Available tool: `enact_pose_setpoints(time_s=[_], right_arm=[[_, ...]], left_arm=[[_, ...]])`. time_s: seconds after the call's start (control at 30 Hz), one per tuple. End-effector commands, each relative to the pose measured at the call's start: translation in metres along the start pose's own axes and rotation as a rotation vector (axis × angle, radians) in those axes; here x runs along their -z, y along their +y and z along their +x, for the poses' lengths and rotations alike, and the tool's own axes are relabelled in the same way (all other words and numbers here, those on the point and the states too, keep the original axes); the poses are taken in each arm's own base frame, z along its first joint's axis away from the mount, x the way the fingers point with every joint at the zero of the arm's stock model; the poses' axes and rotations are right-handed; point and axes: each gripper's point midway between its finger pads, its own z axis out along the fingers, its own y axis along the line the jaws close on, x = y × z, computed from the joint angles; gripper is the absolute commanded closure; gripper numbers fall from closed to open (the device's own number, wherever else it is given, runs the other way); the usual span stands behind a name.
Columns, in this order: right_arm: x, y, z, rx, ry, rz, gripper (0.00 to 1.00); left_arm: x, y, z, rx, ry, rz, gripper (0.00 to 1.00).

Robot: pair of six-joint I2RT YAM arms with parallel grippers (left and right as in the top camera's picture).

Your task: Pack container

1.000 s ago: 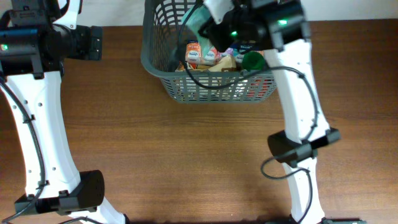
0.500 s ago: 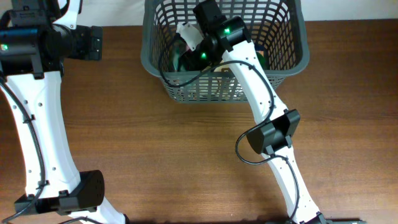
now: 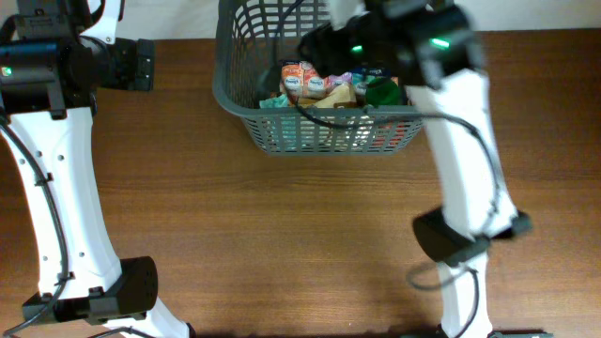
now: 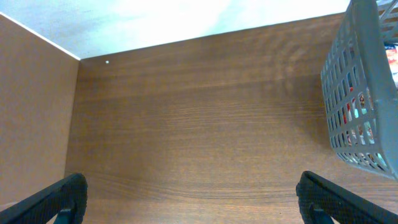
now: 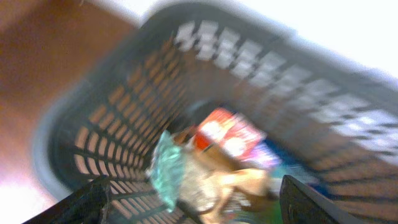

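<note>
The container (image 3: 319, 136), a dark grey lattice basket, stands at the table's far edge. Inside lie red-and-white packs (image 3: 299, 80), a green item (image 3: 382, 91) and other groceries. My right gripper (image 5: 199, 202) hovers above the basket's inside (image 5: 249, 56), open, with nothing between its fingers. Below it, in the blurred right wrist view, a teal crinkly bag (image 5: 165, 171) and a red box (image 5: 227, 134) rest among the goods. My left gripper (image 4: 196, 202) stands wide open over bare wood at the far left, apart from the basket wall (image 4: 357, 99).
Brown wooden table (image 3: 282, 235) runs from the basket to the near edge. A pale wall (image 4: 155, 18) meets its far edge. The right arm's column (image 3: 465, 141) rises beside the basket's right corner; the left arm (image 3: 47, 188) stands along the left side.
The right gripper, shut over the basket a second ago, dipped low into its left part, opened, and has swung back up to the right. The left arm has not moved.
</note>
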Motion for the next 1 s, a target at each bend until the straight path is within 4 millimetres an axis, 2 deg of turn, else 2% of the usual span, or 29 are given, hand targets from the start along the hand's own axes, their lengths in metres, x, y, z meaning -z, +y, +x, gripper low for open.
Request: enact_pose_setpoints(time_s=[0.0, 0.07, 0.17, 0.33, 0.4, 0.47, 0.67, 0.73, 0.97], right_arm=[[0.111, -0.051, -0.024, -0.046, -0.163, 0.370, 0.15], [0.149, -0.073, -0.019, -0.076, -0.185, 0.514, 0.15], [0.198, -0.108, -0.001, -0.156, -0.182, 0.704, 0.16], [0.258, -0.163, 0.030, -0.363, -0.225, 0.856, 0.16], [0.274, -0.183, 0.043, -0.454, -0.240, 0.898, 0.12], [0.280, -0.200, 0.061, -0.538, -0.222, 0.906, 0.01], [0.276, -0.225, 0.110, -0.654, -0.064, 0.915, 0.01], [0.274, -0.229, 0.118, -0.668, -0.033, 0.921, 0.01], [0.264, -0.233, 0.125, -0.675, 0.011, 0.914, 0.01]], left_arm=[[-0.002, -0.001, 0.001, 0.014, 0.004, 0.010, 0.01], [-0.002, -0.001, 0.001, 0.014, 0.004, 0.010, 0.01], [-0.002, -0.001, 0.001, 0.014, 0.004, 0.010, 0.01], [-0.002, -0.001, 0.001, 0.014, 0.004, 0.010, 0.01], [-0.002, -0.001, 0.001, 0.014, 0.004, 0.010, 0.01], [-0.002, -0.001, 0.001, 0.014, 0.004, 0.010, 0.01], [-0.002, -0.001, 0.001, 0.014, 0.004, 0.010, 0.01], [-0.002, -0.001, 0.001, 0.014, 0.004, 0.010, 0.01], [-0.002, -0.001, 0.001, 0.014, 0.004, 0.010, 0.01]])
